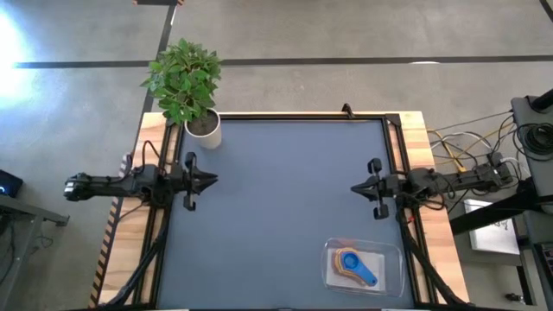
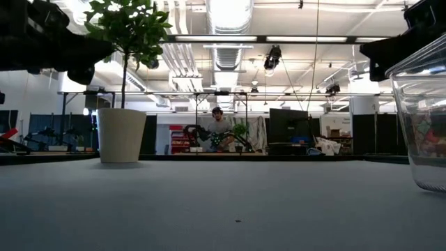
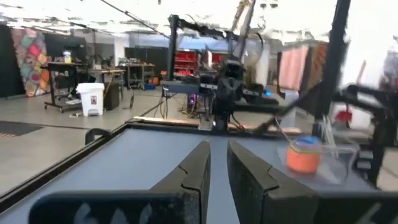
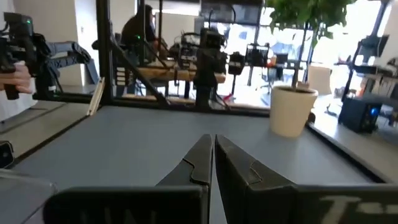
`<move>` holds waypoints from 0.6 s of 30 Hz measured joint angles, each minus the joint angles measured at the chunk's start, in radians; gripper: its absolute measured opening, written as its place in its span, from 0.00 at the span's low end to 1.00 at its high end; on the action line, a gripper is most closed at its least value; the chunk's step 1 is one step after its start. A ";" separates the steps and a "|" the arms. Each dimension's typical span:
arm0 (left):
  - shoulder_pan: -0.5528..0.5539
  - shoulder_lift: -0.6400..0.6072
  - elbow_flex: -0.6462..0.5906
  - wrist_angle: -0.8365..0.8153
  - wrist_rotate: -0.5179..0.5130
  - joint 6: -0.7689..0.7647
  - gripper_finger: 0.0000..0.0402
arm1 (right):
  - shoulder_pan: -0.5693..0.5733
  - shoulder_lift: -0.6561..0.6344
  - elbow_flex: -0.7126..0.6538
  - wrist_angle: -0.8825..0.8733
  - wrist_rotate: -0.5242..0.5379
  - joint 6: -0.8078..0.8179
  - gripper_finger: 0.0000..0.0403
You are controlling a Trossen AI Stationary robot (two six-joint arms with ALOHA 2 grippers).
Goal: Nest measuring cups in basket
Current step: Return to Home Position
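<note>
The clear basket [image 1: 393, 259] rests flat on the table near its near right corner. Inside it the measuring cups [image 1: 352, 263] lie stacked, a blue one on top with yellow and orange rims around it. In the left wrist view the basket [image 3: 336, 163] shows an orange cup [image 3: 303, 157] through its wall. At the low view's right edge the basket [image 2: 426, 132] shows its clear wall. My left gripper [image 1: 213, 180] hovers at the table's left side, shut and empty. My right gripper [image 1: 353, 187] hovers at the right side, beyond the basket, shut and empty. The two point at each other.
A white pot with a green plant [image 1: 203, 130] stands at the far left corner, and also shows as the pot [image 2: 121, 134] in the low view. A raised dark frame [image 1: 285, 115] runs round the blue-grey mat. A person [image 2: 218, 125] sits far behind the table.
</note>
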 joint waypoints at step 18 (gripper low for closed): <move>0.000 0.005 0.007 -0.063 0.035 -0.010 0.09 | 0.000 0.002 -0.001 -0.053 0.046 0.158 0.02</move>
